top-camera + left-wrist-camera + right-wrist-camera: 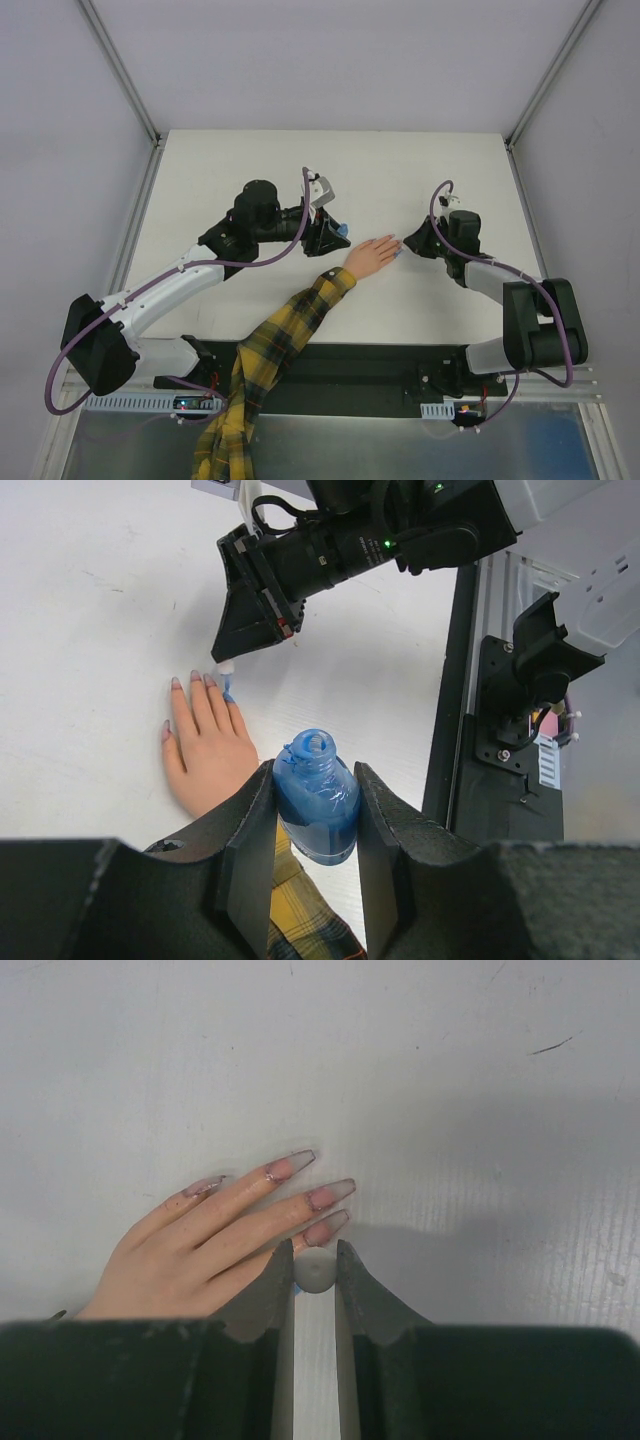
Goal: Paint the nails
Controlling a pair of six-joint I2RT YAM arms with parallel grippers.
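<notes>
Right fingers (268, 1290) are clamped on a white brush handle (315, 1272), which crowds the nearest fingertip. The pale nails (340, 1189) lie flat mid-bench (250, 170), just left of it. Left fingers (250, 850) grip the open blue bottle (317, 805) beside the plaid sleeve (290, 325).

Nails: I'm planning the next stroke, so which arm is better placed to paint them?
Right. The right gripper is shut on the brush, its tip at the nails of the hand. The left gripper is shut on the open bottle, back behind the hand.
</notes>
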